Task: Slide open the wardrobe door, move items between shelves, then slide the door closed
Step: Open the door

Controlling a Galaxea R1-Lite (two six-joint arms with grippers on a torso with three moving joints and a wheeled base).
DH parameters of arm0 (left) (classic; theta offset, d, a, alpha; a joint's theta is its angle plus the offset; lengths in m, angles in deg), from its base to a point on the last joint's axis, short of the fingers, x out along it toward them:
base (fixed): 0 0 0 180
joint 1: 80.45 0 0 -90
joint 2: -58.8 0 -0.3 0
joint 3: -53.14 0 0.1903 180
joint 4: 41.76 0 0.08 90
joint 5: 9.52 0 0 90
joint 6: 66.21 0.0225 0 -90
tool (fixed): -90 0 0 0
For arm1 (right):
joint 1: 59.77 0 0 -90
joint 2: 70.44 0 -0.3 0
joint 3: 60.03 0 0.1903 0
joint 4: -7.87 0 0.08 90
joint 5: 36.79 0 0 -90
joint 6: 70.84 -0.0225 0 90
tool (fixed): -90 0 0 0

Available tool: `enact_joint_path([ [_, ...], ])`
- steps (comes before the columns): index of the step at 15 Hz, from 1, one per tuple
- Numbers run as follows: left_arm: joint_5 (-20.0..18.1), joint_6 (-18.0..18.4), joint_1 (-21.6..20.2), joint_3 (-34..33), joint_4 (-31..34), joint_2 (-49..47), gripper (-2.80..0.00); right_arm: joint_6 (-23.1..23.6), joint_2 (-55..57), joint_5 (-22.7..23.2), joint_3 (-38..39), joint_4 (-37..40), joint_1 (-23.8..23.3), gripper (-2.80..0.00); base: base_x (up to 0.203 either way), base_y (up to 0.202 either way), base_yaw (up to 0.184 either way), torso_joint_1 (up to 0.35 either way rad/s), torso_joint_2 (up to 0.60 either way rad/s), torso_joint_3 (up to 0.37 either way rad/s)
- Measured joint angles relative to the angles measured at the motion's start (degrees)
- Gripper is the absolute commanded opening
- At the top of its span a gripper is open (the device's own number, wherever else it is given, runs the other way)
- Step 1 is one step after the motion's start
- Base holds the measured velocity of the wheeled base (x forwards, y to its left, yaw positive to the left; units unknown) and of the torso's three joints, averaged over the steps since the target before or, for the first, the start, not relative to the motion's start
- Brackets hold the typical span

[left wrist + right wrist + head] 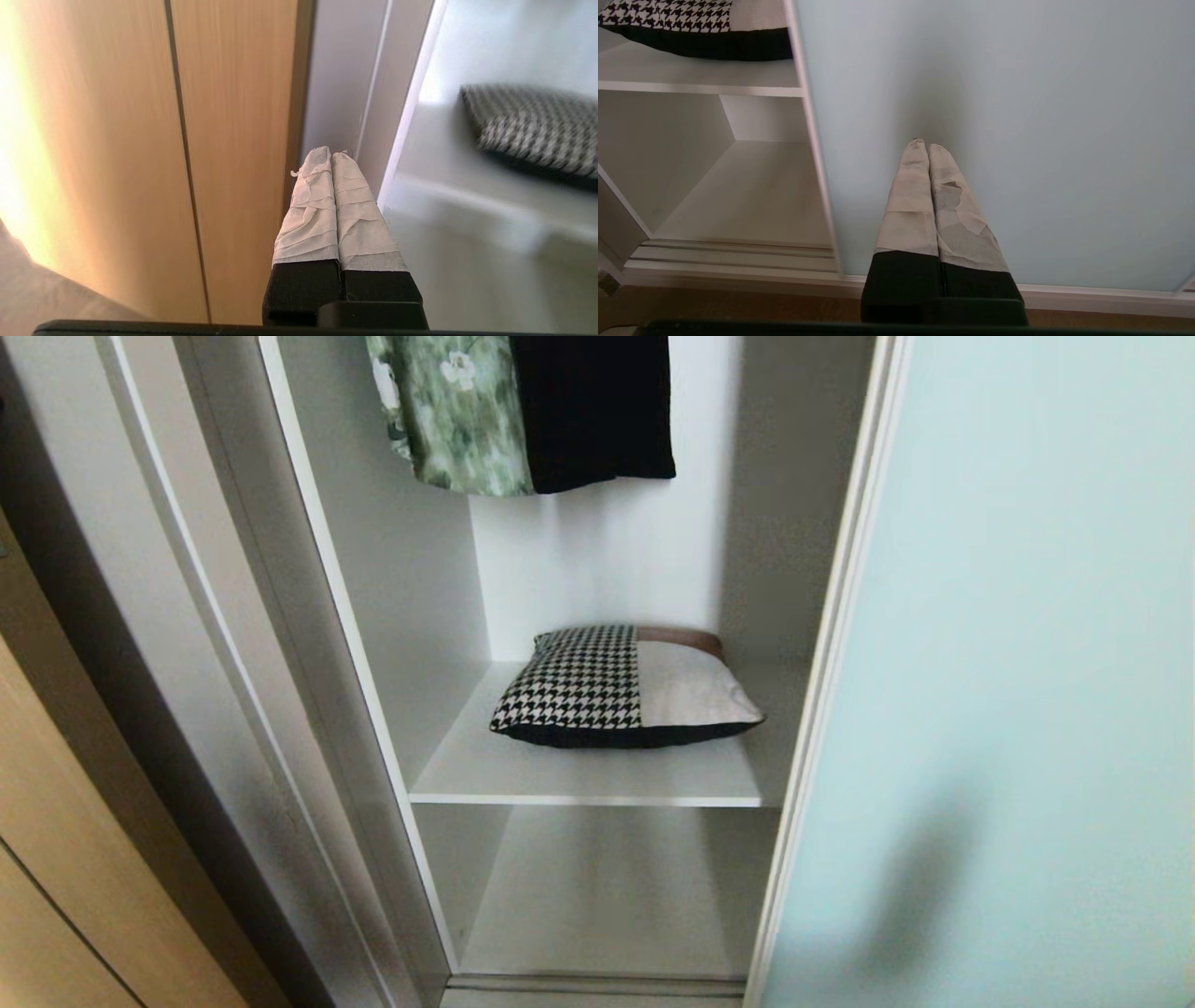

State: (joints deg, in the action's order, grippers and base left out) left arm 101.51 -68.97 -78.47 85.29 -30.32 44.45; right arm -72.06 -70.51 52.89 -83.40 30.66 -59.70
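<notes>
We see the sliding wardrobe door (1008, 644) standing to the right, leaving the white compartment open. The cushion (624, 687) lies flat on the upper shelf (579, 775), toward its back and right, houndstooth half to the left and plain grey-beige half to the right, a brown strip along its far edge. The lower shelf (607, 905) beneath it is bare. Above hang a green floral garment (448, 411) and a black garment (597, 406), side by side.

Neither arm shows from the head. From the left wrist, the left gripper (331, 151) has its tape-wrapped fingers (310, 200) pressed together with nothing between them; they point at the grey frame between the tan wood panels (140, 140) and the compartment, and we cannot tell whether the tips touch it. From the right wrist, the right gripper (923, 144) also has its fingers (910, 200) closed on nothing, in front of the frosted door, its tips near the glass above a wood floor (738, 308).
</notes>
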Motion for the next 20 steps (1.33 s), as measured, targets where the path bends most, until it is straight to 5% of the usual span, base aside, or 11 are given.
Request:
enact_joint_path([
  [4, -8.17, -1.03, -1.35, -6.63, 6.95, 11.06, -2.8, 0.0, 0.0, -0.02, 0.0, -0.03, 0.0, -2.8, 0.0, 0.0, 0.0, 0.0, 0.0, 0.0],
  [7, -22.78, -1.4, -1.57, -6.99, 13.46, 13.46, -2.8, 0.02, 0.0, -0.02, 0.0, 0.0, 0.0, -2.8, 0.0, 0.0, 0.0, 0.0, 0.0, 0.0],
  [9, -24.6, -6.93, -1.65, -6.58, 15.82, 14.06, -2.8, 0.02, 0.0, 0.02, 0.0, 0.0, 0.0, -2.8, 0.0, 0.0, 0.0, 0.0, 0.0, 0.0],
  [11, -21.79, -13.1, -1.65, -6.53, 15.95, 14.3, -2.8, 0.02, 0.0, 0.0, 0.0, -0.02, 0.0, -2.8, 0.0, 0.0, 0.0, 0.0, 0.0, 0.0],
  [13, -20.96, -8.87, -1.65, -6.5, 15.88, 14.35, -2.8, 0.03, 0.0, 0.0, 0.0, -0.02, 0.0, -2.8, 0.0, 0.0, 0.0, 0.0, 0.0, 0.0],
  [16, -22.36, 8.15, -1.65, -7.7, 13.66, 14.38, -2.8, 0.01, 0.0, -0.02, 0.0, -0.02, 0.0, -2.8, 0.0, 0.0, 0.0, 0.0, 0.0, 0.0],
  [20, -22.42, 8.57, -1.71, -8.63, 12.23, 14.45, -2.8, 0.02, 0.0, -0.02, 0.0, -0.01, 0.0, -2.8, 0.0, 0.0, 0.0, 0.0, 0.0, 0.0],
])
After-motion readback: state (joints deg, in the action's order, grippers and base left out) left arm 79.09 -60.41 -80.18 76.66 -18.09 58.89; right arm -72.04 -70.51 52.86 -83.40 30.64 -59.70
